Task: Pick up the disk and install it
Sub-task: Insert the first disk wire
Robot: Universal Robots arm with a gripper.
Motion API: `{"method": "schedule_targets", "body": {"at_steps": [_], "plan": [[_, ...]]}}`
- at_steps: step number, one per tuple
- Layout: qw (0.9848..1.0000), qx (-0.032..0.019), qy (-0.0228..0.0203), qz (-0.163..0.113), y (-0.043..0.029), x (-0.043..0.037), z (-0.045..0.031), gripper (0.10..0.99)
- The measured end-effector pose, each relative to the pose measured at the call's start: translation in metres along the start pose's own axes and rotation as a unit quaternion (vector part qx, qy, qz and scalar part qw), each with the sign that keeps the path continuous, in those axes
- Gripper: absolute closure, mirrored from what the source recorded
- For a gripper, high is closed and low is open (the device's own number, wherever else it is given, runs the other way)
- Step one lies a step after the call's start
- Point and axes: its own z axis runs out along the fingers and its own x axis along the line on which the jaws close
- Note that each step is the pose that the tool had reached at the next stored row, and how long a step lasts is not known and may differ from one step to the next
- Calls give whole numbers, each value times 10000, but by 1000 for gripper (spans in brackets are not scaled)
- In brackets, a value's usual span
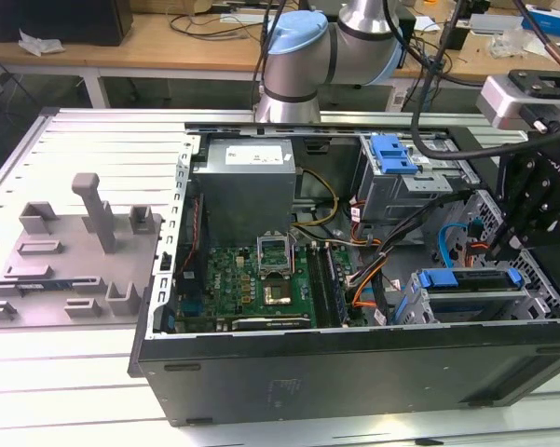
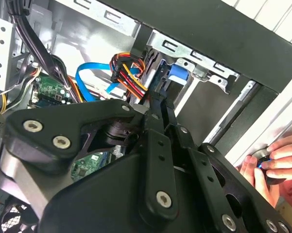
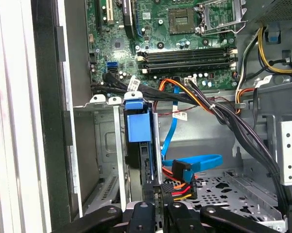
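The disk [image 1: 471, 279], silver with a bright blue bracket, sits on edge in the drive bay at the front corner of the open computer case [image 1: 354, 368], on the exterior view's right. My gripper [image 1: 506, 244] hangs over the disk's end nearer that view's right. In the first wrist view the blue bracket [image 3: 137, 125] stands between the bay's metal walls, and my gripper [image 3: 159, 195] is closed narrowly on the disk's edge beside the cable plugs. In the second wrist view my gripper [image 2: 158, 104] reaches toward the blue tab [image 2: 177, 73].
Blue data cable [image 3: 194, 162] and orange-red power leads [image 3: 177, 187] lie right beside the fingers. The motherboard [image 1: 261, 279], grey power supply [image 1: 247, 186] and a blue latch [image 1: 394, 154] fill the case. A grey fixture plate [image 1: 75, 251] lies on the exterior view's left. A hand [image 2: 277, 155] rests at the table edge.
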Motion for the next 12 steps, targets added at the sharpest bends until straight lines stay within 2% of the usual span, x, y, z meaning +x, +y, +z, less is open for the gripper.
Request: {"method": "schedule_targets", "body": {"at_steps": [6, 12], "plan": [[10000, -2, 0, 18, -1, 35, 8, 922], [10000, -2, 2, 20, 12, 37, 13, 922]]}}
